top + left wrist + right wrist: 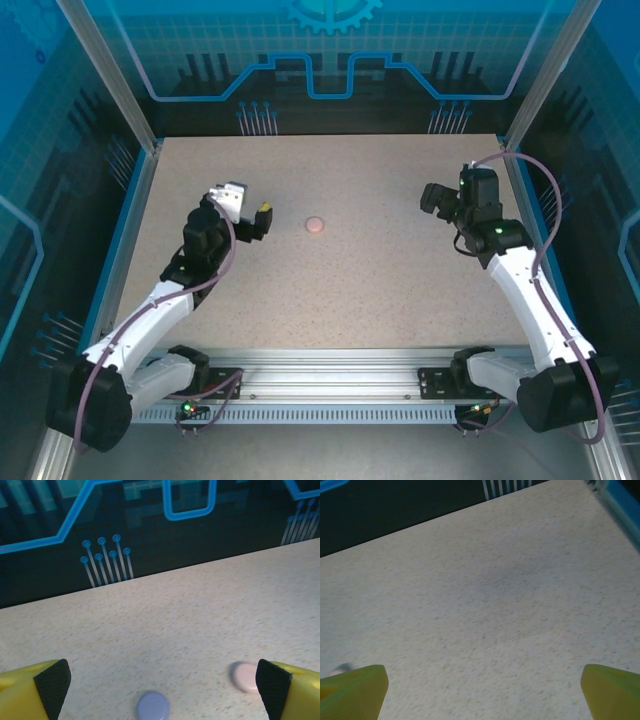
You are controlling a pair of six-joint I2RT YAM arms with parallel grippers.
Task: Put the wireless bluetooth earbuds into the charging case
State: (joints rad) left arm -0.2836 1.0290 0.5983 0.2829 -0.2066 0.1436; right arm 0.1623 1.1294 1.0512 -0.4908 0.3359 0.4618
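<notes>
Left end effector (162,687) spread wide, purple charging case (153,706) on the surface (190,625) between its pads, lower edge cut off, pink charging case (244,676) blurred beside one pad, both apparently closed, contents hidden, right end effector (482,690) spread wide above the surface.

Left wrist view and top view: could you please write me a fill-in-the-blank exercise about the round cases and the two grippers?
1. The round case at the bottom edge of the left wrist view is ____ in colour.
2. The left gripper and the right gripper both have their jaws wide ____.
3. In the top view, the pink case lies nearer to the ____ of the two grippers.
Missing words: purple; open; left.
</notes>
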